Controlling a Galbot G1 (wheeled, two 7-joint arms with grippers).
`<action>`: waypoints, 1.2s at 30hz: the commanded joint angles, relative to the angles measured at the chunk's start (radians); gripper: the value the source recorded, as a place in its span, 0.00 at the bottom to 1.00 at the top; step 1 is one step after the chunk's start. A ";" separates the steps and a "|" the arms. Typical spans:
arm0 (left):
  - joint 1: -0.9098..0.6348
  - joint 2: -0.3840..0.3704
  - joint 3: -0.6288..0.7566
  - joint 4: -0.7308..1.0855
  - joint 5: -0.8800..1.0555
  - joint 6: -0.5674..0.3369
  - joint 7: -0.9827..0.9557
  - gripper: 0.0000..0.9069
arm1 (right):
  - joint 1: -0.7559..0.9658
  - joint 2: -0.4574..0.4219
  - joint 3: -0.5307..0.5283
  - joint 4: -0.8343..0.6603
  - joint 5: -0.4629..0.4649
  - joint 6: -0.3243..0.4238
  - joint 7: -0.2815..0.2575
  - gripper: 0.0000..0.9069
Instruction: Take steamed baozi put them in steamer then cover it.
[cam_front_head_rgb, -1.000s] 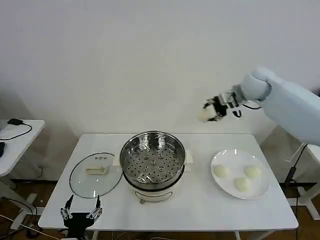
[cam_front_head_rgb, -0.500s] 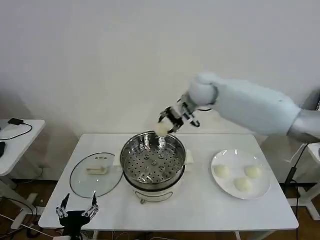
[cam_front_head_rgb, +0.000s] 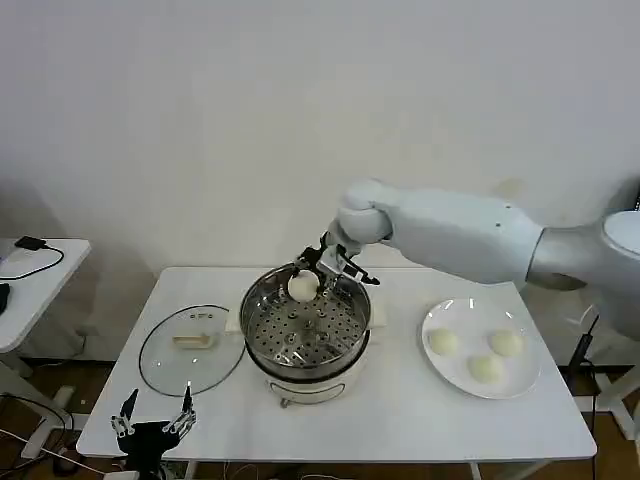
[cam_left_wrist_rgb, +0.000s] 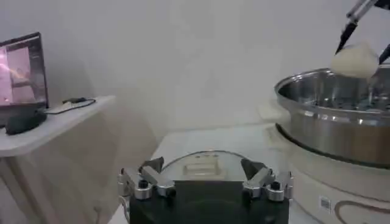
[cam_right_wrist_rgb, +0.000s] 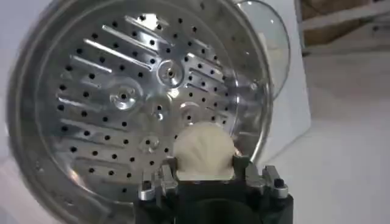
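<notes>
At the near edge of the white tabletop (cam_front_head_rgb: 400, 410), the left end effector (cam_front_head_rgb: 155, 425) hangs low with its fingers spread wide and nothing between them. Just beyond it the round clear glass cover with a metal rim and a cream-white bar handle (cam_front_head_rgb: 191, 347) lies flat on the tabletop, beside the steamer. The round shiny stainless-steel steamer on its white base (cam_front_head_rgb: 305, 335) stands at the middle of the tabletop, its perforated tray bare. To the right, well apart from the steamer, a flat white plate (cam_front_head_rgb: 482, 348) carries three small round cream-white steamed baozi (cam_front_head_rgb: 485, 368). Above the far rim of the steamer, the right end effector (cam_front_head_rgb: 308, 281) grips a fourth cream-white baozi (cam_front_head_rgb: 302, 286) between its fingers; the right wrist view shows this bun (cam_right_wrist_rgb: 203, 148) clamped over the tray's perforations, clear of the metal. A second small table (cam_front_head_rgb: 30, 290) with cables stands off to the left.
</notes>
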 joint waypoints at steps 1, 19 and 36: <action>0.000 0.001 -0.001 0.001 -0.005 0.001 0.000 1.00 | -0.037 0.040 -0.012 -0.085 -0.129 0.102 0.038 0.68; 0.002 -0.001 -0.001 0.001 -0.004 0.000 0.001 1.00 | -0.084 0.107 0.012 -0.207 -0.218 0.173 0.075 0.69; -0.002 0.002 0.012 -0.012 -0.004 0.006 0.000 1.00 | 0.147 -0.115 -0.036 0.134 0.125 -0.015 0.032 1.00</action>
